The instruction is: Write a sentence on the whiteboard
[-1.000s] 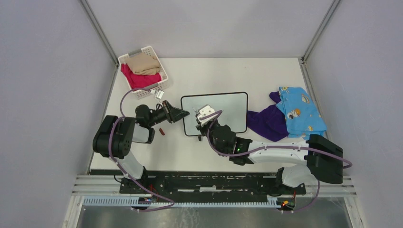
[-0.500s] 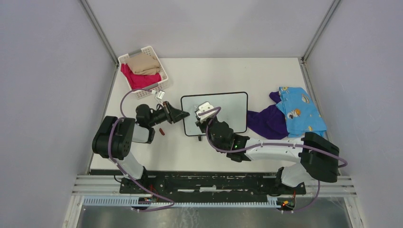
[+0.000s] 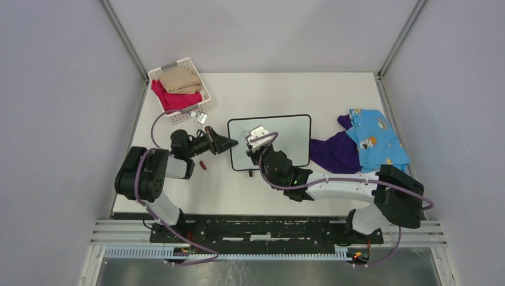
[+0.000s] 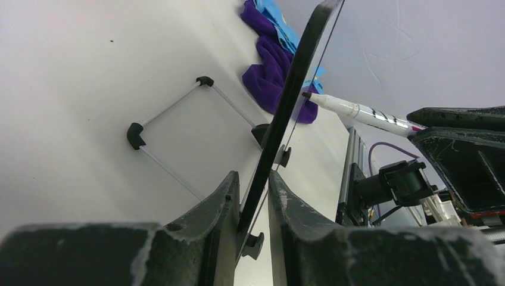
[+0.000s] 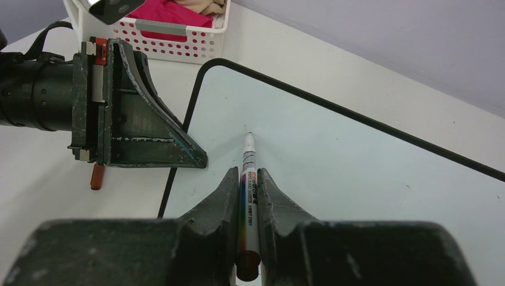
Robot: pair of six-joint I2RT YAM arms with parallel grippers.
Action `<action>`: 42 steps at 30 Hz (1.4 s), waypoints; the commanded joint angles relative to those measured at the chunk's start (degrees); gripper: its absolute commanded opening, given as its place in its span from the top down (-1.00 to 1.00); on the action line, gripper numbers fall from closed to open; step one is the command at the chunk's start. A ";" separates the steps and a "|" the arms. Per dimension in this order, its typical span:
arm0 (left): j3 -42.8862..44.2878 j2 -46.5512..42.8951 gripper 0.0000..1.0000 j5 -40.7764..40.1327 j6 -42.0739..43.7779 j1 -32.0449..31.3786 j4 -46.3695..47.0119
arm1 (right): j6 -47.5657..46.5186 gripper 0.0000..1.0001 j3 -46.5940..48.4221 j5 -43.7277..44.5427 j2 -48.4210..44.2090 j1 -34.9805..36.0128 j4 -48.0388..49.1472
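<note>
The white table (image 3: 268, 95) carried everything. The right arm (image 3: 345, 185) stretched low from its base at the near right, leftward and away, to the board's left half. The left arm (image 3: 149, 173) was folded at the near left, its forearm pointing right.

The whiteboard (image 3: 289, 134) sat near the middle of the table, its long axis running left to right and its white face turned upward. The left wrist view caught it edge-on, raised off the table on a thin wire stand (image 4: 171, 107) with black corner pieces.

A purple cloth (image 3: 333, 154) and a blue printed garment (image 3: 375, 140) lay just right of the board, and a white slatted basket (image 3: 190, 113) holding red and tan fabric stood at the far left.

The left gripper (image 3: 232, 143) met the board from the left, one finger against each face, clamped on its left edge. The right gripper (image 5: 245, 177) hovered over the board's left half, squeezed tight on a white marker (image 5: 247, 155). The marker pointed away from the wrist, with its tip against the board's face close to the left gripper.

A small red cylinder (image 3: 203, 165) lay on the table near the left gripper.
</note>
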 commanded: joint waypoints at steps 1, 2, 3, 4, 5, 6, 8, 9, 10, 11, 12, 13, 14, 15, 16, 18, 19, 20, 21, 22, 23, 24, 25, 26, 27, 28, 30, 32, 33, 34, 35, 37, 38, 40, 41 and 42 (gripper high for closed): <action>1.21 -1.31 0.47 0.22 3.24 -0.29 -1.19 | 1.02 1.00 -1.01 -0.29 -0.13 -0.38 2.14; 1.21 -1.35 0.48 0.26 3.24 -0.29 -1.26 | 1.02 1.00 -1.31 -0.27 -0.33 -0.38 2.11; 1.21 -1.32 0.48 0.27 3.28 -0.29 -1.27 | 1.02 1.00 -1.65 -0.18 -0.45 -0.35 2.00; 1.21 -1.26 0.48 0.26 3.32 -0.29 -1.27 | 2.07 1.00 -2.00 -0.12 -0.62 -0.37 1.89; 1.28 -1.25 0.48 0.23 3.32 -0.29 -1.34 | 2.55 1.00 -2.28 -0.11 -0.76 -0.37 1.80; 1.30 -1.18 0.49 0.21 3.32 -0.29 -1.36 | 2.67 1.00 -2.65 -0.04 -0.91 -0.52 1.70; 1.30 -0.98 0.49 0.26 3.32 -0.36 -1.51 | 2.86 1.00 -3.41 0.09 -1.25 -0.43 1.69; 1.38 -0.98 0.49 0.26 3.37 -0.38 -1.66 | 3.00 1.00 -3.77 0.22 -1.49 -0.50 1.69; 1.39 -0.96 0.48 0.25 3.41 -0.38 -1.75 | 3.04 1.00 -4.04 0.29 -1.62 -0.55 1.69; 1.39 -0.91 0.47 0.27 3.48 -0.38 -1.79 | 3.09 1.00 -4.39 0.40 -1.79 -0.61 1.69; 1.45 -0.89 0.45 0.28 3.50 -0.38 -1.88 | 3.23 1.00 -4.52 0.35 -1.93 -0.56 1.60; 1.47 -0.89 0.41 0.26 3.43 -0.38 -1.95 | 3.16 1.00 -4.75 0.32 -2.11 -0.49 1.60; 1.54 -0.97 0.37 0.26 3.49 -0.42 -2.12 | 3.24 1.00 -4.84 0.24 -2.38 -0.53 1.51; 1.56 -1.05 0.32 0.21 3.50 -0.48 -2.27 | 3.27 1.00 -4.96 0.12 -2.64 -0.49 1.51; 1.56 -1.13 0.29 0.19 3.50 -0.47 -2.36 | 3.31 1.00 -5.06 -0.16 -2.99 -0.60 1.51; 1.63 -1.30 0.25 0.10 3.50 -0.46 -2.50 | 3.39 1.00 -5.15 -0.83 -3.78 -0.53 1.42; 1.65 -1.35 0.23 0.10 3.50 -0.42 -2.57 | 3.59 1.00 -5.15 -1.19 -4.27 -0.59 1.41; 1.65 -1.45 0.21 0.03 3.50 -0.44 -2.59 | 3.68 1.00 -5.24 -1.75 -4.75 -0.65 1.48; 1.72 -1.49 0.20 0.01 3.46 -0.40 -2.59 | 3.75 1.00 -5.39 -2.22 -5.41 -0.54 1.78; 1.74 -1.56 0.19 -0.08 3.43 -0.40 -2.66 | 3.73 1.00 -5.65 -2.62 -5.97 -0.56 2.16; 1.70 -1.70 0.19 -0.15 3.49 -0.46 -2.74 | 3.63 1.00 -5.89 -2.91 -6.60 -0.56 2.57; 1.73 -1.87 0.18 -0.24 3.57 -0.45 -2.91 | 3.59 1.00 -6.01 -3.09 -7.05 -0.55 2.88; 1.74 -2.05 0.18 -0.44 3.65 -0.38 -3.13 | 3.52 1.00 -6.09 -3.07 -7.48 -0.54 3.09; 1.74 -2.21 0.17 -0.78 3.79 -0.38 -3.38 | 3.53 1.00 -6.05 -2.91 -7.96 -0.57 3.22; 1.74 -2.51 0.17 -1.09 3.99 -0.31 -3.65 | 3.44 1.00 -6.03 -2.89 -8.13 -0.54 3.39; 1.74 -2.88 0.15 -1.38 4.10 -0.29 -3.79 | 3.25 1.00 -6.03 -2.69 -8.39 -0.61 3.45; 1.78 -3.52 0.11 -1.64 4.07 -0.21 -3.82 | 2.95 1.00 -5.86 -2.47 -8.68 -0.58 3.69; 1.74 -4.05 0.09 -1.90 4.03 -0.14 -3.82 | 2.61 1.00 -5.57 -2.50 -8.58 -0.50 3.95; 1.74 -4.20 0.09 -1.92 4.03 -0.14 -3.89 | 2.49 1.00 -5.36 -2.43 -8.38 -0.55 3.97; 1.74 -4.06 0.09 -1.92 4.03 -0.12 -3.91 | 2.43 1.00 -5.09 -2.41 -8.08 -0.53 3.93; 1.74 -4.00 0.09 -1.88 3.98 -0.12 -3.91 | 2.35 1.00 -4.77 -2.14 -7.74 -0.56 3.88; 1.81 -3.75 0.10 -1.81 3.98 -0.12 -3.98 | 2.31 1.00 -4.16 -1.61 -7.12 -0.65 3.61; 1.86 -3.58 0.11 -1.70 4.01 -0.12 -4.06 | 2.28 1.00 -3.95 -1.24 -6.76 -0.72 3.44; 1.99 -3.30 0.13 -1.57 4.03 -0.13 -4.30 | 2.42 1.00 -3.58 -0.47 -6.02 -0.87 3.31; 2.07 -3.15 0.14 -1.53 4.03 -0.18 -4.34 | 2.50 1.00 -3.44 -0.32 -5.71 -1.04 3.25; 2.09 -3.05 0.15 -1.49 4.03 -0.13 -4.35 | 2.70 1.00 -3.35 -0.30 -5.44 -1.19 3.19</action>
